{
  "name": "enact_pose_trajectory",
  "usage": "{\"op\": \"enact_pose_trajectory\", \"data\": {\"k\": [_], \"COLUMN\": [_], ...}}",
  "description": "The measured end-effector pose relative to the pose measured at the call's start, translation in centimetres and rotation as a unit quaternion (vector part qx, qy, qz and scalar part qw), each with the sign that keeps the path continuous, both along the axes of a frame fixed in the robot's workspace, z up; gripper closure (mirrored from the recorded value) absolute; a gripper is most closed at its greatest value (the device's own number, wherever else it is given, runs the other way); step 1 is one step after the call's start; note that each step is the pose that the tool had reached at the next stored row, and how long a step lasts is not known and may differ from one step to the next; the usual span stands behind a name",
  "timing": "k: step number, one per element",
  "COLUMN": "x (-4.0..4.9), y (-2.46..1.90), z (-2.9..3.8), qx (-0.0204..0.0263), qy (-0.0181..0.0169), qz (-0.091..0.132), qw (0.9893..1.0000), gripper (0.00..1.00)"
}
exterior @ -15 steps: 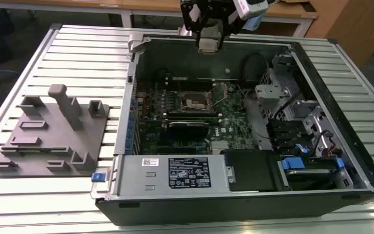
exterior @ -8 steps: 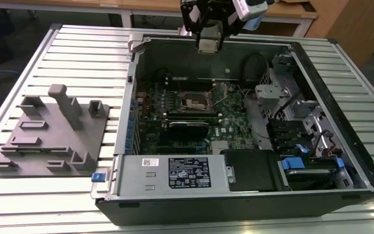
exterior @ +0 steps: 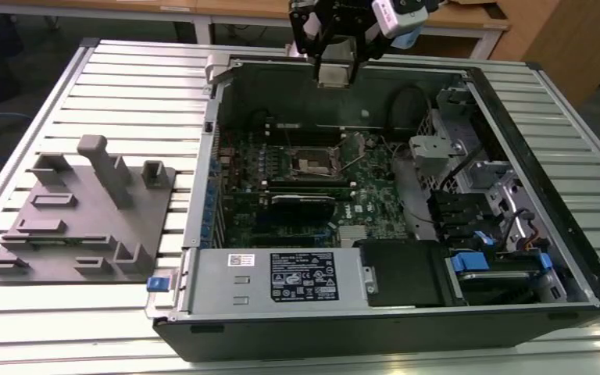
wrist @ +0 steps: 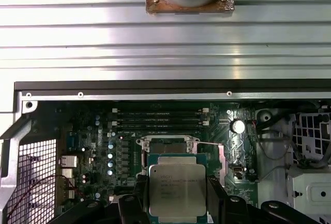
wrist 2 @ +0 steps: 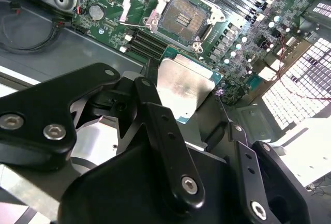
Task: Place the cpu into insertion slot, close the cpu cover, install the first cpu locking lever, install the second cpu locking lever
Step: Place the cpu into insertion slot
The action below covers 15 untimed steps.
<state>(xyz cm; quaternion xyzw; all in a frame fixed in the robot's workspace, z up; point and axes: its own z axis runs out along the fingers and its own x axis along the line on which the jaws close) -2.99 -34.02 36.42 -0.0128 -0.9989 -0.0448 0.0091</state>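
Gripper (exterior: 333, 78): clenched on the cpu (wrist: 177, 190); black fingers (wrist 2: 155, 115) press two opposite edges of the chip.
Cpu position: held in the air, metal top facing the first wrist view, clear of the board.
Gripper position: in the exterior view, high over the far wall of the computer case (exterior: 383, 337).
Insertion slot (wrist 2: 182, 19): on the green motherboard (exterior: 240, 223), with the dark centre bare and nothing seated in it.
Cpu vs slot: apart; in the first wrist view the chip overlaps the slot's near edge.
Lever: a thin wire (wrist: 207, 144) runs beside the slot and looks unlatched, though it is hard to be sure at this angle.
Memory slots (wrist: 155, 115): long black rows just beyond the slot.
Fixture plate (exterior: 81, 211): grey, on the slatted table (exterior: 123, 70), at the exterior view's left of the case.
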Motion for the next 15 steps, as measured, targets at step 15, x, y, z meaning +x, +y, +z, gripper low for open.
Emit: {"op": "enact_pose_trajectory", "data": {"k": [15], "x": [0.00], "y": [0.00], "z": [-0.76], "qx": [0.0000], "qy": [0.0000], "qz": [0.000], "qw": [1.0000], "gripper": [0.46]}}
